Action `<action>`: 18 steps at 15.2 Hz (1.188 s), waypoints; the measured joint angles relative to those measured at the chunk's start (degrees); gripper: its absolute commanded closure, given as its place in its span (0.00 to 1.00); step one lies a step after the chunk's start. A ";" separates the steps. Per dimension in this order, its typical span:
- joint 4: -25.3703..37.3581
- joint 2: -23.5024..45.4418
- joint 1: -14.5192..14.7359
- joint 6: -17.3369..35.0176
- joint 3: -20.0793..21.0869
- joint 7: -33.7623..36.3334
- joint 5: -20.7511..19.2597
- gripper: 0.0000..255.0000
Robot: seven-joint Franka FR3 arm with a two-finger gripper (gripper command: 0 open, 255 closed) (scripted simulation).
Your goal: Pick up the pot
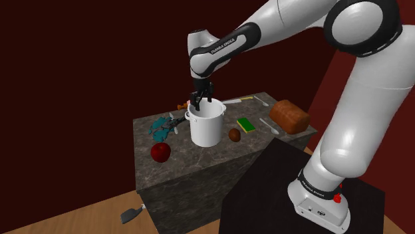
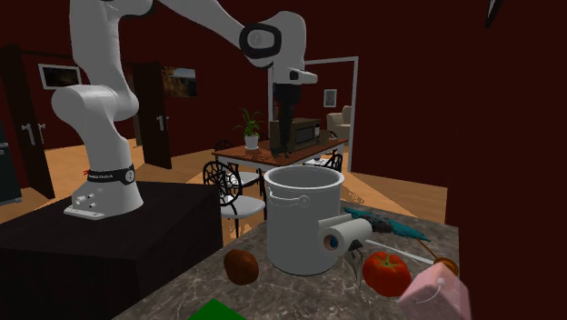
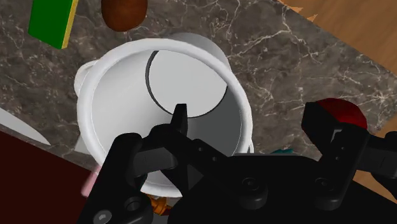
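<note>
A tall white pot (image 1: 206, 126) with small side handles stands upright on the dark marble counter (image 1: 199, 163). My black gripper (image 1: 202, 98) hangs open just over the pot's rim, on the side away from the red tomato (image 1: 160, 152). In the wrist view the gripper (image 3: 248, 121) straddles the rim of the pot (image 3: 121, 108): one fingertip (image 3: 181, 118) is over the inside and the other is outside the wall, with nothing clasped. In the second exterior view the gripper (image 2: 287, 123) is above the far rim of the pot (image 2: 304, 223).
Around the pot lie a brown round item (image 1: 234, 135), a green sponge (image 1: 247, 124), a loaf (image 1: 289, 116), spoons (image 1: 268, 125), a knife (image 1: 236, 100) and a teal object (image 1: 159, 124). A paper roll (image 2: 345, 236) leans by the pot. A scraper (image 1: 132, 214) lies on the floor.
</note>
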 measured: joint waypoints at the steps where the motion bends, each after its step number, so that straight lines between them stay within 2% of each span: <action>1: 1.56 2.36 -0.01 0.51 -0.02 -0.06 -0.07 0.00; 7: 10.86 14.99 0.57 2.29 0.22 0.43 -0.41 0.00; 14: 10.75 18.80 0.65 6.07 0.12 0.64 -0.66 0.00; 15: 10.72 19.02 0.67 6.31 0.12 0.68 -0.67 1.00; 18: 10.66 19.17 0.72 6.56 0.13 0.76 -0.70 1.00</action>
